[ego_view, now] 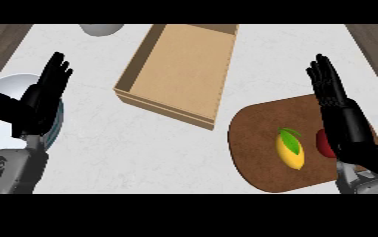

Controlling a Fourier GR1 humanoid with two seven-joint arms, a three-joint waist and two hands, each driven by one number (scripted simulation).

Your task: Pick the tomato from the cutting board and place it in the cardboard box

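Fingers (322,76) of the right hand (341,116) are straight and close together, pointing away toward the far side of the counter, and they hold nothing; the hand hangs over the right part of the cutting board (255,131), edge-on to the view. The tomato (324,143) lies on that board just beside the hand and is partly hidden behind it, so only a dark red, rounded sliver shows, with no stem or markings to be made out. Just left of it on the same brown, round-cornered board lies 1 yellow lemon (291,149) with a green leaf at its far end. The left hand (40,98) shows at the left edge, fingers straight and up, holding nothing, over a pale round plate (15,83). The cardboard box (177,66) sits open-topped near the middle of the white counter (148,151), set at a slant, well apart from the tomato and close to the board's far left corner. No writing shows on the box. A grey, rounded object (102,29) is cut off at the far edge.
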